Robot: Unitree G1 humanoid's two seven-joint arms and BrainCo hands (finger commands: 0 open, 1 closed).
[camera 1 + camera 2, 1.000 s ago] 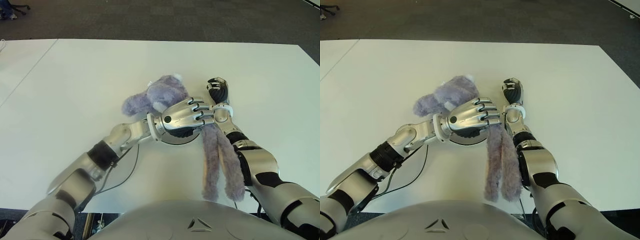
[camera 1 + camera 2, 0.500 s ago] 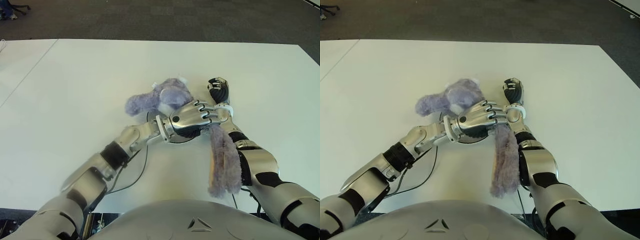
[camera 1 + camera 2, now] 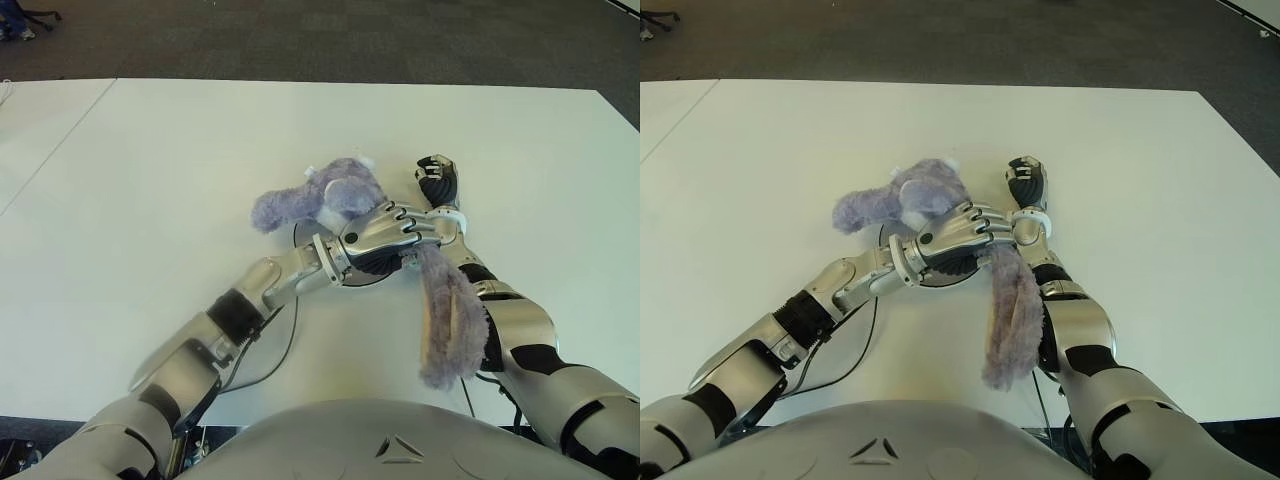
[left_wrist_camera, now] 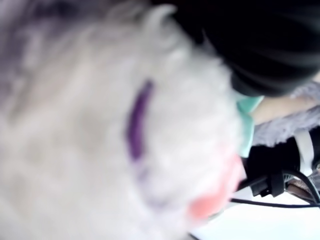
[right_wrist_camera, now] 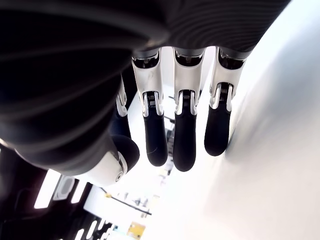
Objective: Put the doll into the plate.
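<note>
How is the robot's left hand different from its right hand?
The left robot hand is curled around the purple doll, over the plate; the right robot hand holds nothing, its fingers relaxed. The left reaches across the white table; the right shows beside the doll's right. Both are silver and black.

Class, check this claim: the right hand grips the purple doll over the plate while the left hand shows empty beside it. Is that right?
Not quite: the hands are swapped. The left hand grips the doll over the plate, as both eye views show. The right hand shows empty beside it, on the doll's right; its wrist view shows relaxed fingers holding nothing.
</note>
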